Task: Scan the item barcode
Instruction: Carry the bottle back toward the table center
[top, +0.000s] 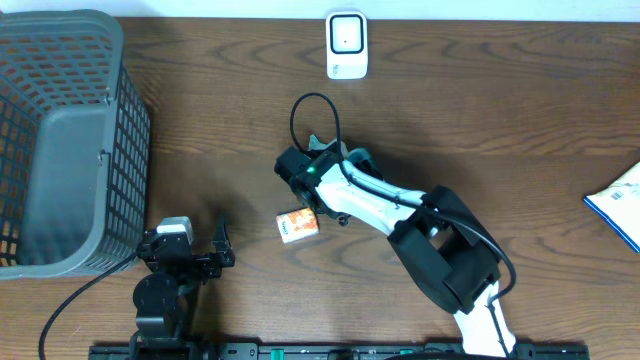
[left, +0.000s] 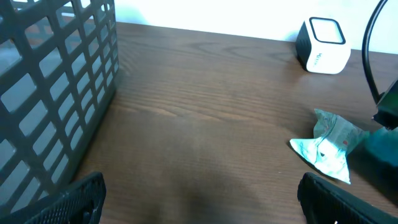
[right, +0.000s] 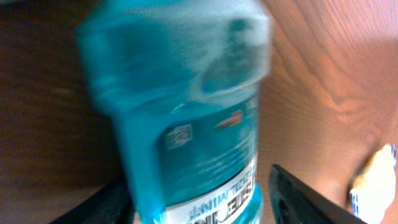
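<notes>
Teal bottle (right: 186, 112) sits inside right tool (right: 196, 180), grip unclear; orange box (top: 297, 226) beside; left tool (left: 199, 182) spread near basket (left: 56, 81).

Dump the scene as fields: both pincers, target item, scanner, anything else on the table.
left pincer: open, empty, beside the basket
right pincer: open, fingers either side of the mouthwash bottle, gap showing at one finger
mouthwash bottle: teal, label facing the wrist camera, view blurred
scanner: white, at the table's far edge, apart from the bottle
other: small orange box; crumpled packet; blue-white package at the right edge
</notes>
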